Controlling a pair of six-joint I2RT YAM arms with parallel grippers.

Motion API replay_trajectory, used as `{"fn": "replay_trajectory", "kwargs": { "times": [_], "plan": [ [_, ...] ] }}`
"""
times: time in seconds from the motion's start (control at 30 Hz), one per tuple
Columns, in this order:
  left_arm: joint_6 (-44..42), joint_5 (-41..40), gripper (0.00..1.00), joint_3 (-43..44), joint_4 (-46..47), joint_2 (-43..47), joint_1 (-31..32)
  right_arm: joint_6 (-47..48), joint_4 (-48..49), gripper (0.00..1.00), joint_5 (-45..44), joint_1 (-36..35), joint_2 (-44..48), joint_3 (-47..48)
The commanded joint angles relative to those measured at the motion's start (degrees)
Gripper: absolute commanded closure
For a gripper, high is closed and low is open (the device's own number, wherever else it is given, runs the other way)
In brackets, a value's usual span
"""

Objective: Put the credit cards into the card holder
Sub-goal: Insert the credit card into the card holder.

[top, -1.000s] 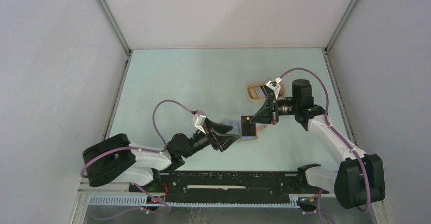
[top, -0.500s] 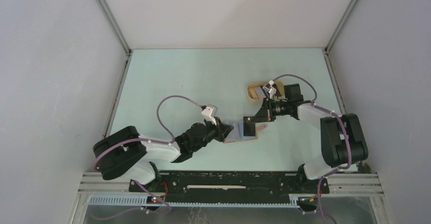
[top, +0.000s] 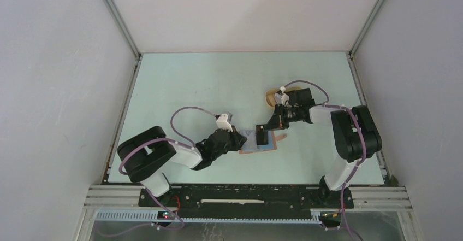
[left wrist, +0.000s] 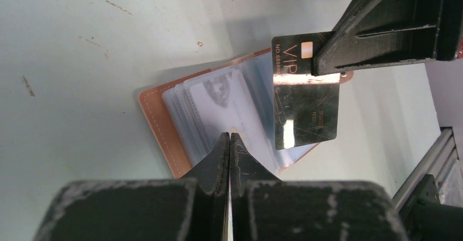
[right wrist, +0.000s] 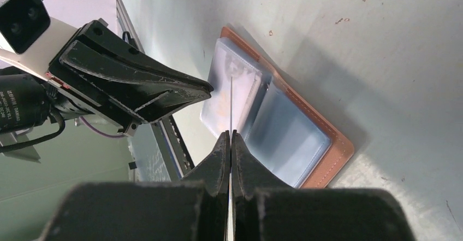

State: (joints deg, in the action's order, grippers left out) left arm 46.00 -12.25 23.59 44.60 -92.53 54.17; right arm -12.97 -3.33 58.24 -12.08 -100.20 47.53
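Observation:
The card holder lies open on the table, brown outside, with clear sleeves fanned inside. My left gripper is shut with its tips on the near edge of a clear sleeve, and a thin pale sheet shows between the jaws. My right gripper is shut on a black credit card marked VIP. The card stands upright over the holder's sleeves and shows edge-on as a thin line. Its lower edge is still clear of the sleeves.
A tan oval tray sits behind the right gripper, partly hidden by the right arm. The two grippers face each other closely over the holder. Grey walls enclose the table on three sides, and a metal rail runs along the near edge.
The left gripper has closed from open and moved in onto the holder's sleeves. The right arm has brought the card lower and slightly left, down to the holder.

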Motion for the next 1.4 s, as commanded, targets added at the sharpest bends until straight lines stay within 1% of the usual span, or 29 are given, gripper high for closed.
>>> {"fn": "replay_trajectory", "kwargs": {
  "times": [0.0, 0.27, 0.5, 0.7, 0.8, 1.2, 1.37],
  "plan": [
    [4.04, -4.25, 1.00, 3.05, -6.62, 0.49, -0.21, -1.50, 1.96, 1.00, -1.85, -0.23, -0.51, 1.60],
    [6.22, -6.10, 1.00, 4.40, -12.23, 0.45, -0.20, -2.02, 2.10, 1.00, -2.66, -0.31, -1.89, 1.56],
    [6.81, -6.60, 1.00, 4.71, -13.53, 0.33, -0.21, -2.75, 2.80, 1.00, -0.62, 0.10, -1.83, 1.58],
    [6.91, -6.85, 1.00, 4.53, -13.56, 0.50, -0.21, -1.88, 2.81, 1.00, 4.14, 1.68, -1.06, 1.58],
    [6.91, -6.88, 1.00, 4.53, -13.57, 0.60, -0.21, -2.02, 2.80, 1.00, 4.53, 1.58, -1.33, 1.60],
    [6.82, -6.57, 1.00, 4.44, -13.25, 0.55, -0.13, -3.94, 2.81, 1.00, -2.15, -0.31, -2.89, 1.60],
    [6.70, -6.47, 1.00, 4.50, -13.18, 0.55, -0.12, -3.95, 2.81, 1.00, -2.14, -0.78, -4.66, 2.09]
  ]
}}
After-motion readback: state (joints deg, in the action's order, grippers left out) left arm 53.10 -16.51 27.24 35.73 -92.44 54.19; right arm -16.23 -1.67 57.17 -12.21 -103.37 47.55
